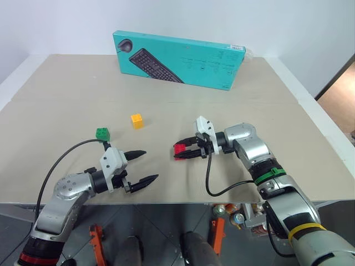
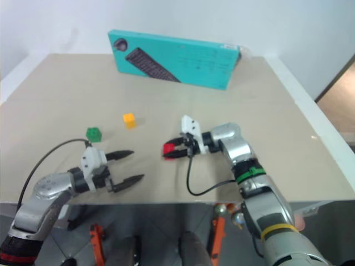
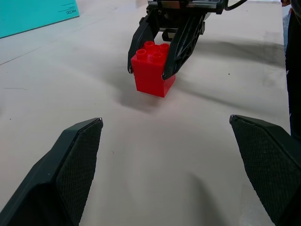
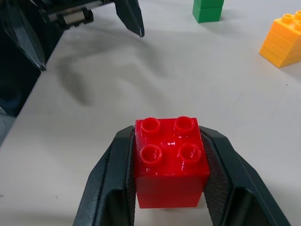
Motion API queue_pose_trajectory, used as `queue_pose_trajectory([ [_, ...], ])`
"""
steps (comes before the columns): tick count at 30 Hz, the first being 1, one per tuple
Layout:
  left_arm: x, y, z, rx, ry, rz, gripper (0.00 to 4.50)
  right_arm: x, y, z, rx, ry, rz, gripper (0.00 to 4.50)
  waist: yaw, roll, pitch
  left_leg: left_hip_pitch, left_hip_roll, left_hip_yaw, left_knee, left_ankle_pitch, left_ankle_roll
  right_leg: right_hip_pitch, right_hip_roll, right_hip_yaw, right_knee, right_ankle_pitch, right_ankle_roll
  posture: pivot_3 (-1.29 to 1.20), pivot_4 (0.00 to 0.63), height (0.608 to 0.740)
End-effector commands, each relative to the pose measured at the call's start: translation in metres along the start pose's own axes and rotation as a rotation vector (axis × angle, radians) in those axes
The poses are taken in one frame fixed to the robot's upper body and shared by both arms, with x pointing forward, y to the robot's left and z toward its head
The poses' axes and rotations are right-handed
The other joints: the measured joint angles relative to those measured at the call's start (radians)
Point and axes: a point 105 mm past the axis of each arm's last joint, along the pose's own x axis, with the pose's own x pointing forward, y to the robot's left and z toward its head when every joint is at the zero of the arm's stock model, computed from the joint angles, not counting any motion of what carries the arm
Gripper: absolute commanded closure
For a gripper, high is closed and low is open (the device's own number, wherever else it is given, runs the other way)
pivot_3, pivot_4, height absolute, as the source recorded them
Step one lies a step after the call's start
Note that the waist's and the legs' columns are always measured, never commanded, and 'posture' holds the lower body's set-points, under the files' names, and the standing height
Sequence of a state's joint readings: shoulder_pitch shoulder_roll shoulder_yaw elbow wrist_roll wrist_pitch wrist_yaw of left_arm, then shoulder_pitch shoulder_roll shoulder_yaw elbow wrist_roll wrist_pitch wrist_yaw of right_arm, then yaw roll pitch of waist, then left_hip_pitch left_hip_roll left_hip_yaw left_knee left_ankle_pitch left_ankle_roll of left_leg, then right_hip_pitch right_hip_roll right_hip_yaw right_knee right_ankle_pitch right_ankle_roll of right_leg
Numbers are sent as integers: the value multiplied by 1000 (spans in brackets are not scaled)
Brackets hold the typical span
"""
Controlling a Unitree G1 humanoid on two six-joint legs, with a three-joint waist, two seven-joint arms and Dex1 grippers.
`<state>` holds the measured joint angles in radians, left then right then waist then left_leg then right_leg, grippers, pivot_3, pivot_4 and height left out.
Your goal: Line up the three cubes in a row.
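right gripper (image 1: 180, 152) pinching the red cube (image 4: 172, 160) on the table (image 1: 277, 111), left gripper (image 1: 145, 165) spread wide and empty, green cube (image 1: 102, 133) and yellow cube (image 1: 137, 121) sitting apart

Red cube (image 3: 153, 68) on table (image 3: 155, 155), pinched by right claw (image 3: 157, 56), left claw fingers (image 3: 70, 165) apart

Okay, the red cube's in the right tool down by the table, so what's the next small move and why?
Probably open the right tool and let go. The red cube sits upright between its fingers, seemingly resting on the table, roughly alongside the green cube and yellow cube, though the three don't form a neat row yet. The open left tool holds nothing.
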<state>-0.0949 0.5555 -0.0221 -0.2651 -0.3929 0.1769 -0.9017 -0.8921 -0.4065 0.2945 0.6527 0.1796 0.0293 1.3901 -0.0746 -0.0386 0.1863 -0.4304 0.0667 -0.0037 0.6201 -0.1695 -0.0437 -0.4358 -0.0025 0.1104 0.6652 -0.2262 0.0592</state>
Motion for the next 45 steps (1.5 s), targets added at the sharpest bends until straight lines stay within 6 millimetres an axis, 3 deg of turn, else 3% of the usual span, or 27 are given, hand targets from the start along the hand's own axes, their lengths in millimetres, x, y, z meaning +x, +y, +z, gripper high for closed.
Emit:
queue_pose_trajectory([
  [1,-1,0,11,36,-25,-2,0,-6,-6,12,-68,2,-8,1564,0,0,0,0,0,0,0,0,0,0,0,0,0,0,0,0,150,740],
  [5,1,-1,9,36,-23,-7,0,-6,-4,11,-65,8,1,189,0,0,0,0,0,0,0,0,0,0,0,0,0,0,0,0,150,740],
  [6,1,-1,9,37,-23,-9,0,-6,-4,11,-67,15,5,52,0,0,0,0,0,0,0,0,0,0,0,0,0,0,0,0,150,740],
  [9,2,-1,9,37,-23,-10,0,-8,-5,20,-68,-4,-10,52,0,0,0,0,0,0,0,0,0,0,0,0,0,0,0,0,150,740],
  [13,1,1,8,28,-24,16,0,-14,-10,46,-56,-97,-79,52,0,0,0,0,0,0,0,0,0,0,0,0,1,0,0,0,150,740],
  [16,-6,18,11,-11,-54,133,0,-25,-12,80,-36,-255,-182,52,0,0,0,0,0,0,0,0,0,0,0,0,1,0,0,0,150,740],
  [19,-14,44,15,-35,-75,310,0,-32,-2,95,-35,-342,-253,52,1,0,0,0,0,-2,0,0,0,0,0,-1,1,2,4,0,150,740],
  [23,-25,83,13,-92,-72,591,0,-28,22,94,-5,-357,-280,52,4,0,0,0,0,-3,0,0,0,0,0,-3,1,2,5,0,150,740],
  [25,-26,92,13,-103,-72,666,0,-26,28,93,2,-358,-297,52,4,0,0,-1,0,-3,1,0,0,1,0,-3,1,2,5,0,150,740],
  [37,11,98,12,-87,-37,777,0,-20,27,89,-45,-331,-368,52,2,0,0,0,-1,-3,2,1,-1,1,0,-1,1,5,5,0,150,740],
  [40,11,101,20,-89,-56,812,0,-19,25,89,-59,-328,-375,52,1,0,0,0,-1,-3,2,1,-1,1,0,-1,1,5,5,0,150,740],
  [45,-11,104,41,-52,-121,864,0,-17,24,91,-70,-332,-376,52,1,0,0,-1,-1,-3,1,1,-1,0,0,-1,1,4,6,0,150,740],
])
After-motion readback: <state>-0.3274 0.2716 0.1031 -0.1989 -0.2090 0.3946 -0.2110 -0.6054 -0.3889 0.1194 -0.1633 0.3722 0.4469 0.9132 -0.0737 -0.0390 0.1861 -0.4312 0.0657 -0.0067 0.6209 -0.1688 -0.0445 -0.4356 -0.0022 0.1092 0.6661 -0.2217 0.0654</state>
